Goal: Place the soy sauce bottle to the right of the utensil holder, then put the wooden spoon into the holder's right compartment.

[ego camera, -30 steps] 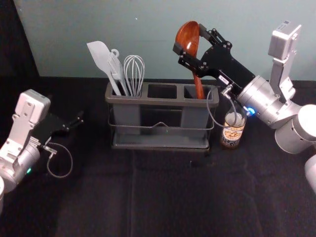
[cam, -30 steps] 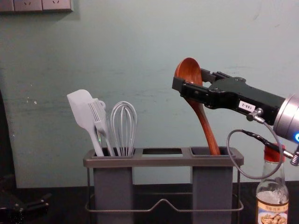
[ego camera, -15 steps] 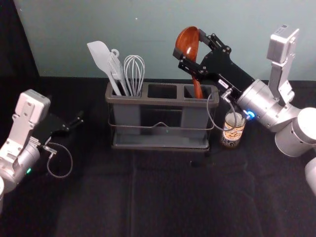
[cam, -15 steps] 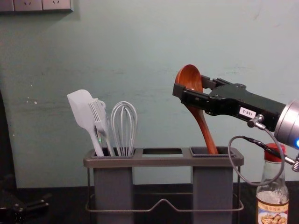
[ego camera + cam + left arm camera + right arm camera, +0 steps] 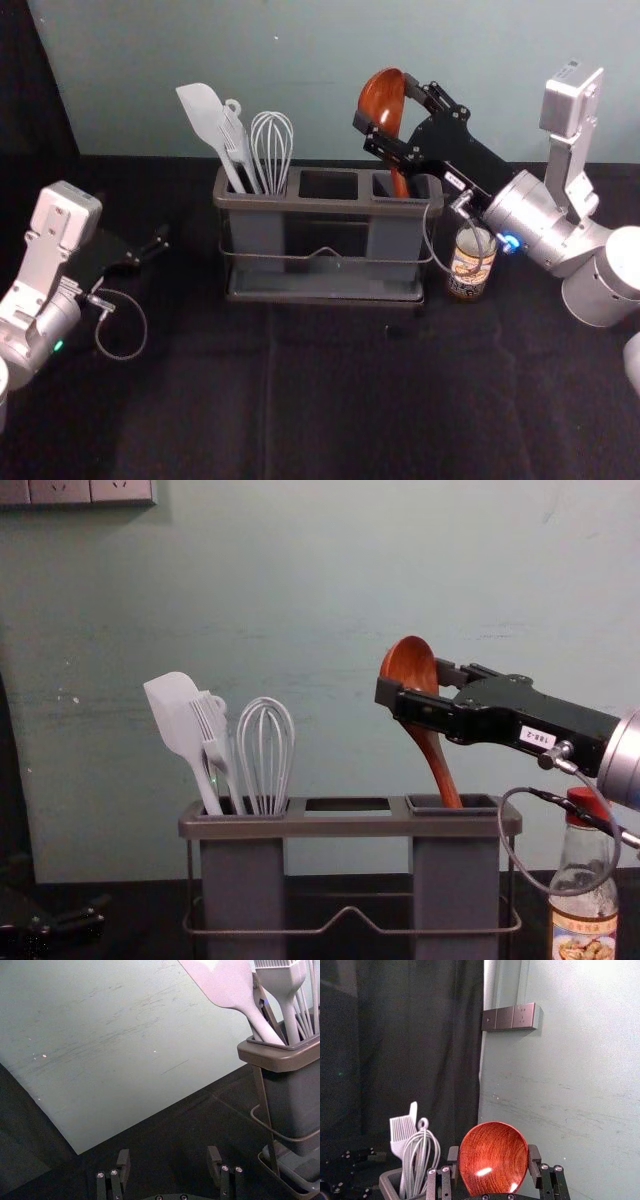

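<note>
You have the wooden spoon (image 5: pixel 410 662) lower over the utensil holder (image 5: pixel 350 826) than a second ago, with more of its handle gone down behind the rim at the holder's right compartment (image 5: pixel 455 880); that looks to me like the insertion well under way, the last placing of the task, though you cannot see how far the tip is from the compartment's floor.

Your right gripper (image 5: pixel 414 680) is above the holder's right end, clamped on the spoon around its bowl; the left gripper (image 5: pixel 168 1154) is parked to the left of the holder, its fingers apart.

The spoon points bowl up, handle down; its long axis is steep but not plumb, the bowl leaning toward the holder's middle and the handle slanting down toward the holder's right end; I'd let it keep that slant if the handle slides freely, and ease off if it rubs the compartment's edge.

The soy sauce bottle (image 5: pixel 585 930) stands upright just to the right of the holder, so that half looks done; mind the cable (image 5: pixel 545 887) looping from your right arm across the bottle, since going lower could drag or nudge it; once the spoon is seated, you would want to open gently and back off clear of both.
</note>
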Motion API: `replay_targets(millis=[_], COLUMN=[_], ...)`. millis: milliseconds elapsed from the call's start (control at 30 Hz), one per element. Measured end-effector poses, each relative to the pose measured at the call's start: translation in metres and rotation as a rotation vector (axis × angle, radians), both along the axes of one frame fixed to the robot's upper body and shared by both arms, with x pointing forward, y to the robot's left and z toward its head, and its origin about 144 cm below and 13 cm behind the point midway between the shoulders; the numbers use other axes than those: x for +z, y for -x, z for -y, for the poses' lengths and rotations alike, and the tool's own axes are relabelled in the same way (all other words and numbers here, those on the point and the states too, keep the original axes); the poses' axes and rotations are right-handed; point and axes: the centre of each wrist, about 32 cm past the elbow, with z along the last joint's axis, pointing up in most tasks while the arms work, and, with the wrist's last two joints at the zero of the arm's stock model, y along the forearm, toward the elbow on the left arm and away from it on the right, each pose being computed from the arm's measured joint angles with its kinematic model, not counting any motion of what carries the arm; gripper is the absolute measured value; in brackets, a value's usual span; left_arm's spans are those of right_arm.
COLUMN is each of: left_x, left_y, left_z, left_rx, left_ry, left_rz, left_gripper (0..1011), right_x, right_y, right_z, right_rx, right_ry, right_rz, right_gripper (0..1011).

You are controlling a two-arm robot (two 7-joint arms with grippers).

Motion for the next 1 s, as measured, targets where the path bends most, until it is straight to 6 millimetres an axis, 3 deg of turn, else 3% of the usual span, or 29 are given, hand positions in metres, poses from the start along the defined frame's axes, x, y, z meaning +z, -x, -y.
replay_targets(millis=[1000], left_x=[0.0], left_y=[0.0], left_z=[0.0], left_rx=[0.0], left_ry=[0.0], left_rz=[0.0], left_gripper=[1005], right_x=[-0.0071], right_y=[0.0071], right_z=[0.0045], right_rx=[0.009], right_ry=[0.039], right_rz=[-0.06], right_gripper=[837])
